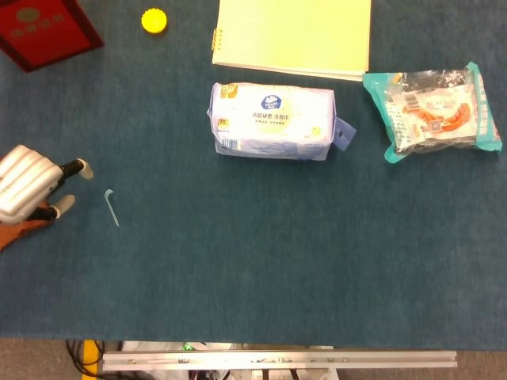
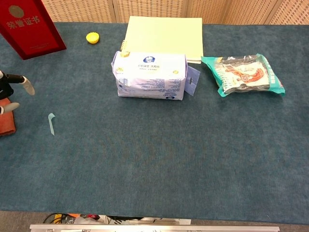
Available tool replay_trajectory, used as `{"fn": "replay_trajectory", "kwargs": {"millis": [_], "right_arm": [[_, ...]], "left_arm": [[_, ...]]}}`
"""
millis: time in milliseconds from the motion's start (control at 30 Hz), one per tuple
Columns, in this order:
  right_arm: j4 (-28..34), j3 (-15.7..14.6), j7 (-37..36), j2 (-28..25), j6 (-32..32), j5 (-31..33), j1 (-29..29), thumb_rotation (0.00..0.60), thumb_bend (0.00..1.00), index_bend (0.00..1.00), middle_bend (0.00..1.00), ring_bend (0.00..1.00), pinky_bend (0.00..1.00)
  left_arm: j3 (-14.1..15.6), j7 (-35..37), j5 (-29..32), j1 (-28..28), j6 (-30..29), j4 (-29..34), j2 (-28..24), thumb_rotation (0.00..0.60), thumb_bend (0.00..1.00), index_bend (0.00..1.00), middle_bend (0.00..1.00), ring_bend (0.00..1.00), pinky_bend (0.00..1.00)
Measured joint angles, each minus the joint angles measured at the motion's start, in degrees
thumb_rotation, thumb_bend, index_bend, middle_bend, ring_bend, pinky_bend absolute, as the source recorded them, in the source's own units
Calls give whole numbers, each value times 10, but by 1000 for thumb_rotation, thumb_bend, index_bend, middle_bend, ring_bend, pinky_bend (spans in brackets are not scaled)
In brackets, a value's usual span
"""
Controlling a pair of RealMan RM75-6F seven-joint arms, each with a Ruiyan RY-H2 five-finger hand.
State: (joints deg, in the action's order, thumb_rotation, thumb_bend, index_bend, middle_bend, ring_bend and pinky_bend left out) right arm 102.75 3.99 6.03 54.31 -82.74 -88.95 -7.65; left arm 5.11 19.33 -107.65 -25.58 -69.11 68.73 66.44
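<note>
We see the blue-green tabletop carrying everything, most of it gathered along the far edge. The largest thing on it is the pale yellow notebook, lying flat at the middle of the far edge. Just in front of it lies the white and lilac tissue pack, close to the notebook but apart from it, and toward the far right corner lies the teal-edged snack bag. In the far left corner stands the red certificate folder, with the yellow bottle cap near it on the far edge. At the left edge we find the left hand, released, its fingers spread with nothing between them, hovering over a brown leather piece that lies at that edge. Just beside its fingertips, on the open cloth, lies the small pale blue floss pick, untouched, with nothing standing between it and the hand. We see no right hand in either view.
</note>
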Motion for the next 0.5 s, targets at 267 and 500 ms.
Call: {"fn": "replay_trajectory", "kwargs": {"millis": [267, 500], "right_arm": [[10, -1, 22, 5, 5, 7, 0, 600, 363, 356, 294, 170, 246], [17, -2, 37, 9, 9, 12, -2, 600, 363, 356, 294, 170, 246]], "left_arm": [[25, -14, -50, -18, -42, -102, 57, 600, 324, 377, 899, 860, 808], [50, 0, -73, -26, -78, -170, 102, 600, 316, 413, 899, 860, 808]]}}
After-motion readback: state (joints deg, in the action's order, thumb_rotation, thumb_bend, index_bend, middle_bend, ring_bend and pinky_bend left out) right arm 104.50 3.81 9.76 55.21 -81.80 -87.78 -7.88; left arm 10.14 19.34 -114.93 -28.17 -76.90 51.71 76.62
